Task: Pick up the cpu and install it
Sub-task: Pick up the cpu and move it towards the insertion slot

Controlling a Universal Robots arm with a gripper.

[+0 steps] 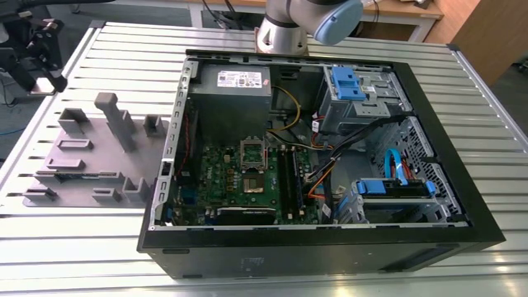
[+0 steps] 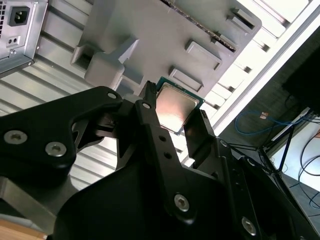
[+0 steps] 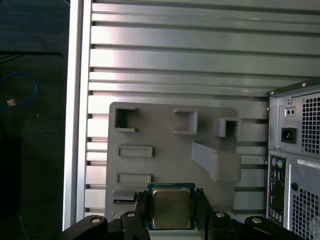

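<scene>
The cpu (image 3: 171, 206) is a small square chip with a shiny metal top and a green edge. It sits between the black fingers (image 3: 141, 212) of my gripper (image 3: 172, 216), which is shut on it. In the second wrist view the cpu (image 2: 175, 106) is likewise clamped by its sides in the gripper (image 2: 176, 119), held well above the grey fixture plate (image 2: 160, 35). In the exterior view the green motherboard (image 1: 235, 185) lies in the open computer case (image 1: 429, 142), with its silver socket frame (image 1: 252, 162) near the board's middle. My arm (image 1: 301, 21) rises at the far edge of the table.
The grey fixture plate (image 1: 91, 154) with upright blocks lies on the slatted metal table (image 1: 123, 49), on the exterior view's left of the case. Inside the case are a power supply (image 1: 231, 86), blue drive brackets (image 1: 350, 83) and loose cables (image 1: 355, 139). The case's rear panel (image 3: 297, 160) is beside the fixture plate (image 3: 165, 140).
</scene>
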